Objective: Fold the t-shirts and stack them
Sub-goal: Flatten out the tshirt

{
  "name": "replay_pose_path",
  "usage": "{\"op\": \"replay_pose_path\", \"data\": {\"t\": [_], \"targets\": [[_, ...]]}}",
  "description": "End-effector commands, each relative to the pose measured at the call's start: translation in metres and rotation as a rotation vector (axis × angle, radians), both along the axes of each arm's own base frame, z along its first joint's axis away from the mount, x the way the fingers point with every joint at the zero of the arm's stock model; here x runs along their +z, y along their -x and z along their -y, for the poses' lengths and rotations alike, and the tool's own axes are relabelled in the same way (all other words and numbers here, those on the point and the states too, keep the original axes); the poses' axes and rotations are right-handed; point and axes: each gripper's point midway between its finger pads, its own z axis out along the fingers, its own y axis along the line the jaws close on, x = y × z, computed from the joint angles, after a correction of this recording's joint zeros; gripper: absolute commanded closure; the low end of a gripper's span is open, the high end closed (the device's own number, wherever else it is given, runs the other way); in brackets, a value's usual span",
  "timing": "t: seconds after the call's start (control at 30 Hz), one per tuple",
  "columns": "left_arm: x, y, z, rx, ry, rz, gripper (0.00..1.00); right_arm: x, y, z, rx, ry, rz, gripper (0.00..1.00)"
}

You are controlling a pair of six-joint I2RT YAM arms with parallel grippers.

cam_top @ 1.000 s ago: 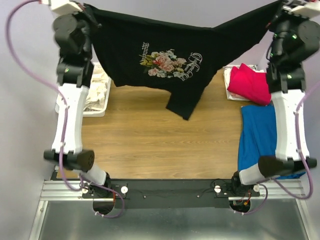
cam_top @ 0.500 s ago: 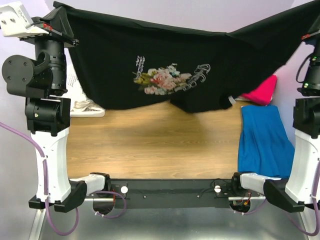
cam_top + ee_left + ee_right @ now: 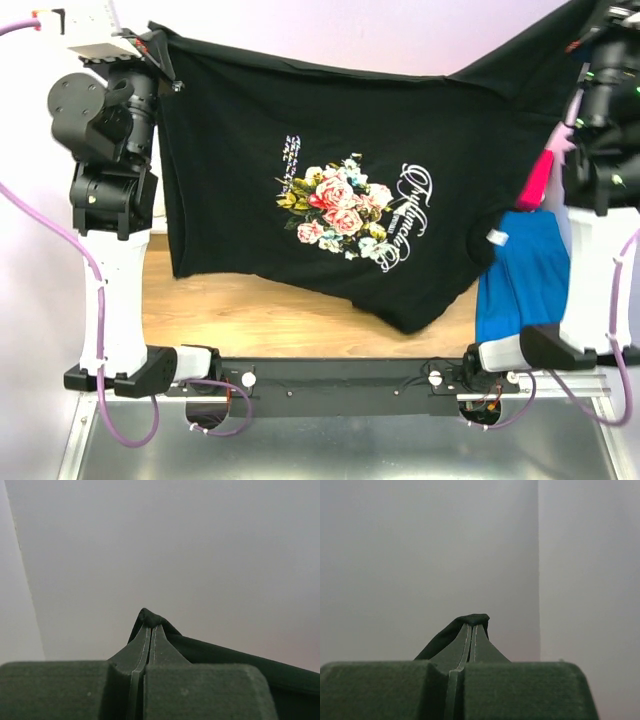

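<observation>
**Left gripper [image 3: 151, 626] and right gripper [image 3: 471, 625] both pinch the black short-sleeved cotton t-shirt [image 3: 330, 200]**

Your two grippers have their jaws pressed together, each on a small bunch of black fabric at its fingertips. Between them the shirt hangs spread in the air above the wooden table [image 3: 250, 315], and its upper edge sags in the middle. Its chest faces the overhead camera, showing pink roses with green leaves and tilted white script lettering. One sleeve droops at the lower right, where a small white tag [image 3: 497, 237] shows.

The left grip is at the shirt's upper left corner. The right grip is cut off by the frame's top right corner. Past the shirt's right edge you see only a sliver of a crimson red shirt [image 3: 535, 180], with a blue cloth [image 3: 525, 285] below it. Each wrist camera shows only fingertips, black fabric and plain wall.
</observation>
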Motion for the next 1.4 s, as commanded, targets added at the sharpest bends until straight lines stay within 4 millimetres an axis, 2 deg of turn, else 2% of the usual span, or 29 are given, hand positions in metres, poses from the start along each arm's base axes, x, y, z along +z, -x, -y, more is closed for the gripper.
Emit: {"op": "replay_pose_path", "data": {"t": [0.0,0.07,0.17,0.27,0.3,0.37,0.4,0.43,0.47,0.5,0.53,0.57,0.6,0.63,0.67,0.7,0.77,0.83,0.93,1.07,1.1,1.13,1.17,1.23,1.27,1.3,1.33,1.37], "targets": [[-0.008,-0.002,-0.016,0.089,-0.024,-0.035,1.00,-0.004,-0.018,0.000,0.004,-0.007,-0.014,0.99],[-0.003,-0.001,-0.019,0.106,-0.024,-0.030,1.00,-0.003,-0.021,-0.001,0.008,-0.005,-0.012,0.99],[0.005,0.002,-0.019,0.105,-0.025,-0.015,1.00,0.009,-0.011,-0.003,0.018,0.000,0.022,0.99],[0.015,0.012,-0.017,0.086,-0.015,0.015,1.00,0.021,0.010,-0.003,0.029,0.004,0.058,0.99],[0.020,0.019,-0.017,0.080,-0.012,0.032,1.00,0.029,0.026,-0.003,0.034,0.006,0.084,0.99],[0.023,0.026,-0.015,0.065,-0.011,0.045,1.00,0.030,0.039,-0.003,0.038,0.004,0.094,0.99],[0.028,0.036,-0.016,0.063,-0.007,0.066,1.00,0.031,0.045,-0.002,0.037,0.003,0.099,0.99],[0.029,0.039,-0.016,0.059,-0.005,0.070,1.00,0.037,0.066,-0.001,0.039,0.001,0.128,0.99],[0.030,0.044,-0.015,0.054,-0.003,0.076,1.00,0.036,0.072,-0.001,0.038,0.000,0.130,0.99],[0.037,0.058,-0.016,0.051,0.001,0.104,1.00,0.039,0.083,0.000,0.038,0.001,0.144,0.99],[0.038,0.064,-0.016,0.047,0.000,0.112,1.00,0.046,0.106,0.001,0.039,0.001,0.179,0.99],[0.040,0.071,-0.016,0.042,0.001,0.123,1.00,0.048,0.118,0.002,0.040,0.002,0.194,0.99],[0.048,0.090,-0.017,0.037,0.003,0.159,1.00,0.050,0.128,0.001,0.043,0.007,0.205,0.99],[0.047,0.095,-0.017,0.033,0.002,0.166,1.00,0.053,0.140,0.001,0.044,0.012,0.222,0.99],[0.050,0.105,-0.016,0.019,-0.003,0.185,1.00,0.060,0.165,0.002,0.051,0.013,0.263,0.99],[0.057,0.125,-0.017,0.014,0.000,0.226,1.00,0.064,0.178,-0.001,0.066,0.026,0.285,0.99],[0.062,0.140,-0.014,-0.009,-0.008,0.254,1.00,0.073,0.208,-0.003,0.086,0.034,0.339,0.99],[0.070,0.161,-0.014,-0.022,-0.012,0.295,1.00,0.083,0.230,-0.007,0.111,0.048,0.384,0.99],[0.084,0.184,-0.011,-0.046,-0.022,0.351,1.00,0.092,0.251,-0.011,0.140,0.062,0.432,0.99],[0.101,0.210,-0.013,-0.044,-0.034,0.420,1.00,0.096,0.252,-0.014,0.150,0.073,0.443,0.99],[0.104,0.208,-0.013,-0.042,-0.037,0.425,1.00,0.097,0.250,-0.015,0.153,0.075,0.441,0.99],[0.107,0.208,-0.014,-0.040,-0.036,0.432,1.00,0.097,0.236,-0.015,0.149,0.079,0.424,0.99],[0.107,0.202,-0.014,-0.034,-0.037,0.426,1.00,0.099,0.232,-0.016,0.150,0.080,0.425,0.99],[0.100,0.172,-0.010,-0.039,-0.039,0.382,1.00,0.100,0.211,-0.017,0.149,0.085,0.405,0.99],[0.095,0.159,-0.007,-0.047,-0.039,0.362,1.00,0.095,0.179,-0.018,0.144,0.085,0.359,0.99],[0.088,0.138,-0.004,-0.052,-0.035,0.336,1.00,0.094,0.165,-0.019,0.142,0.083,0.345,0.99],[0.069,0.109,0.000,-0.057,-0.037,0.273,1.00,0.090,0.147,-0.017,0.131,0.074,0.320,0.99],[0.058,0.092,0.002,-0.061,-0.034,0.237,1.00,0.077,0.108,-0.019,0.125,0.074,0.258,0.99]]}}
